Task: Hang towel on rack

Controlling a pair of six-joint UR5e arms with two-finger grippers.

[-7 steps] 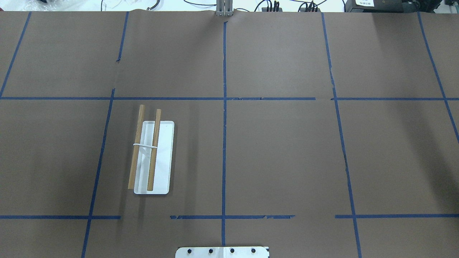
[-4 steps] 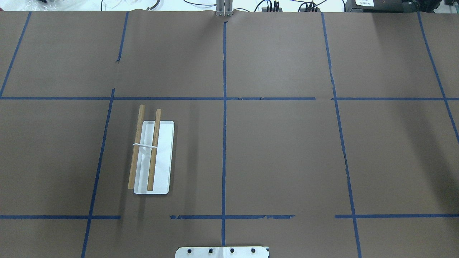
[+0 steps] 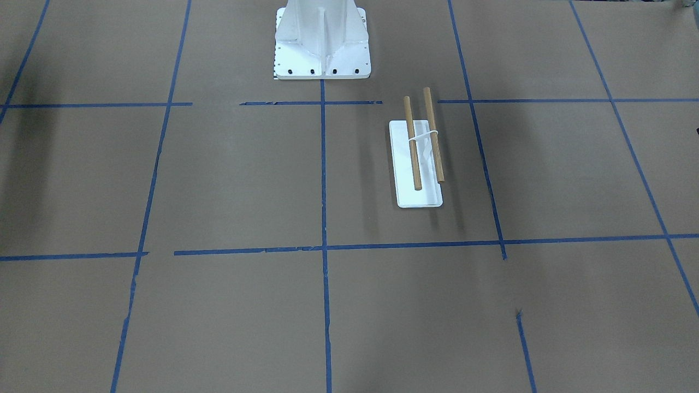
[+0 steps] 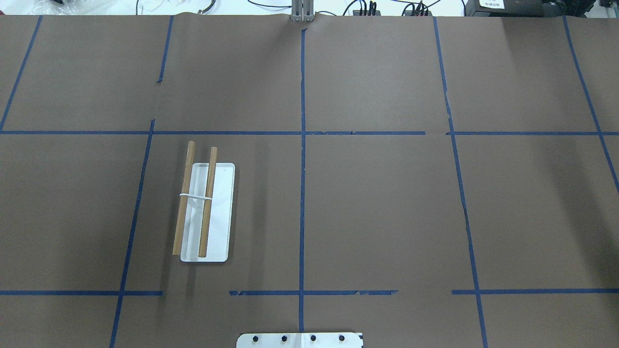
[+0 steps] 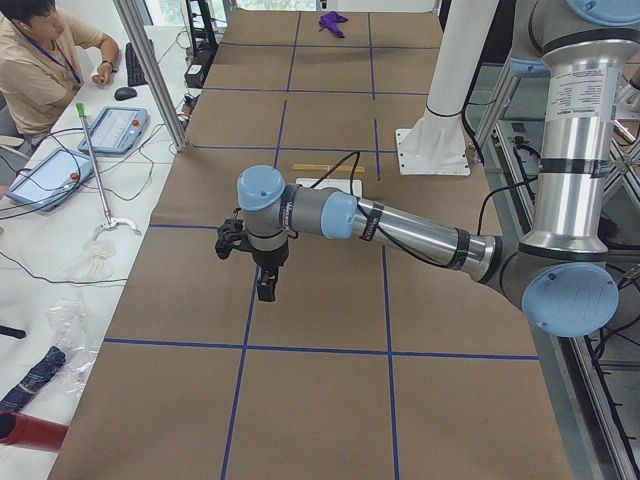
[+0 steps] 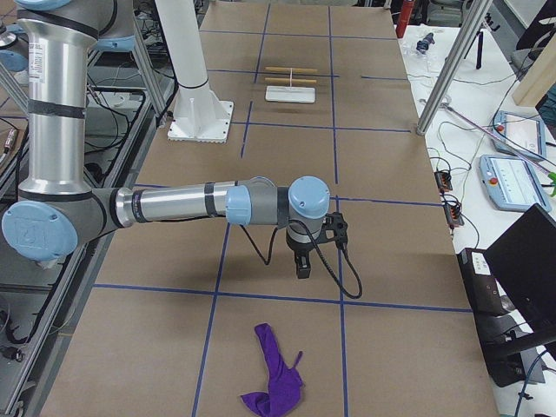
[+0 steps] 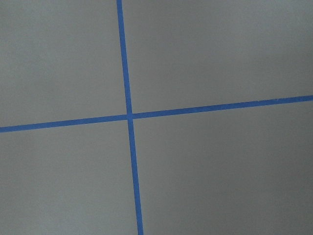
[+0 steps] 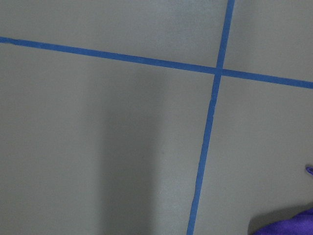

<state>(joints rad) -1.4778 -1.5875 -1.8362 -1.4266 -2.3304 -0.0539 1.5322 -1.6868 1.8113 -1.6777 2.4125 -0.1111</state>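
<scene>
hovering right claw (image 6: 301, 266) near crumpled towel (image 6: 274, 382), hanging left claw (image 5: 265, 290) over bench (image 5: 310, 400), well apart from rack (image 4: 218, 217), can't tell either claw's opening

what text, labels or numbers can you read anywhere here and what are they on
No text reads clearly in any view.
left arm: printed label on its upright tube, too small to read.
right arm: printed label on its upright tube, too small to read.
white sticker on a black box past the table's far edge: blurred.
rack and towel: no markings visible.
</scene>
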